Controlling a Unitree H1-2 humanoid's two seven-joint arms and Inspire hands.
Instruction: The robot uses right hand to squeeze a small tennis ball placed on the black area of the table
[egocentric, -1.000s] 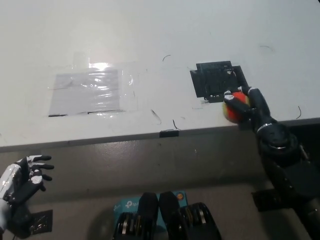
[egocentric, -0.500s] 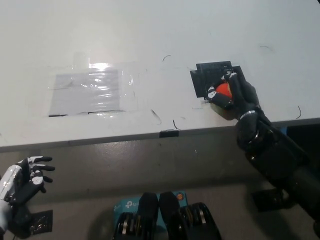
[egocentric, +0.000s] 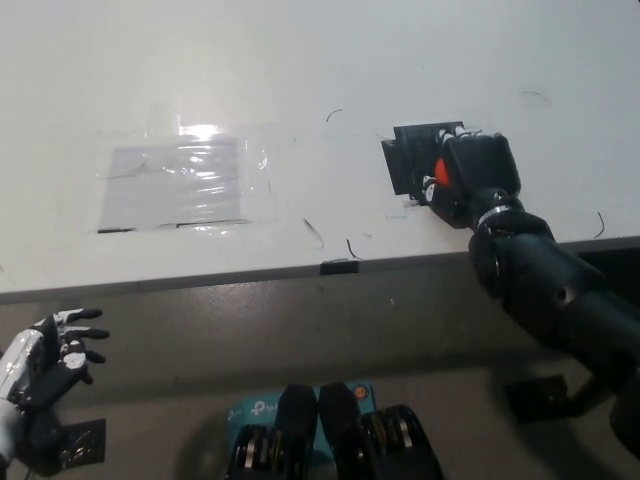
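Head view: small tennis ball (egocentric: 438, 168), only an orange-red patch showing, sits on the black area (egocentric: 412, 160) of the white table (egocentric: 300, 60), with the black right hand (egocentric: 475, 178) clamped over it, palm down. The black area lies near the table's front edge (egocentric: 250, 272), with broad bare tabletop beyond and to the left, where a clear taped sheet (egocentric: 180, 185) lies well apart. White left hand (egocentric: 50, 355) rests below the table edge at lower left, fingers spread, holding nothing.
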